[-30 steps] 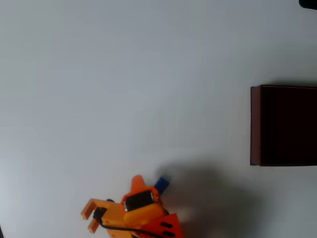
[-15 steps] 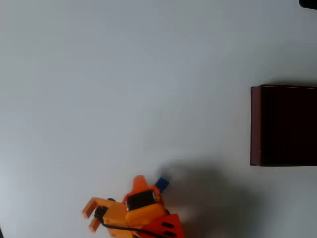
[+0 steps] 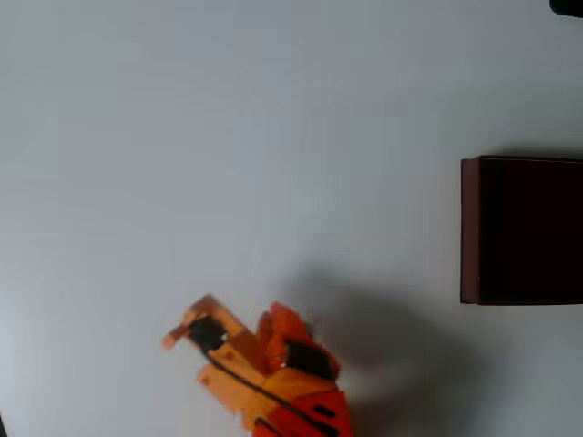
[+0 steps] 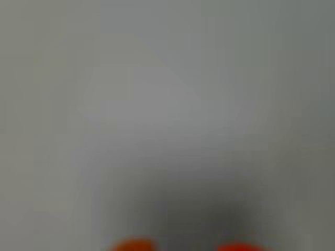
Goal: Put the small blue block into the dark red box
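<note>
Overhead view: even, soft light on pale desk [image 3: 228,137], slightly brighter toward left edge. Broad diffuse shadow spreads right of orange arm [image 3: 273,382], soft-edged. Arm smeared by motion blur. Dark red box [image 3: 469,228] interior near black, no detail. Wrist view: fully out of focus, grey wash, dark smudge low centre, two orange blurs at bottom edge.

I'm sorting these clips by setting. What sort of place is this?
Probably a bare tabletop set up for robot practice: a plain white table, an orange arm at the bottom edge and a dark red box at the right of the overhead view. Nothing tells the room.
</note>
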Tool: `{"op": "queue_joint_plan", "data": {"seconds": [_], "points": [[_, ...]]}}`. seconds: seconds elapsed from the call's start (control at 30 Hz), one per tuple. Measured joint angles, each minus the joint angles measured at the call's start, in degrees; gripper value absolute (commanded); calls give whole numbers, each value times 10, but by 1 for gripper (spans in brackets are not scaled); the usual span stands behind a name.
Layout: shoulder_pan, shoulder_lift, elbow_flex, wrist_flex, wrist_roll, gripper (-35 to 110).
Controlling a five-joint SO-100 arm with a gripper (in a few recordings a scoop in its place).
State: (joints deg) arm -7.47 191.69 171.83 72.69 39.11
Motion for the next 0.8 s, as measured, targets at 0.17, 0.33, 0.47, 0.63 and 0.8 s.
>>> {"op": "queue_joint_plan", "data": {"seconds": [0.17,0.33,0.47,0.63,0.8], "points": [[82,4,-45,91,213,15],[130,-2,-57,164,400,20],[130,-63,-62,176,524,20],[117,-159,-95,164,638,21],[89,-161,-100,159,737,22]]}}
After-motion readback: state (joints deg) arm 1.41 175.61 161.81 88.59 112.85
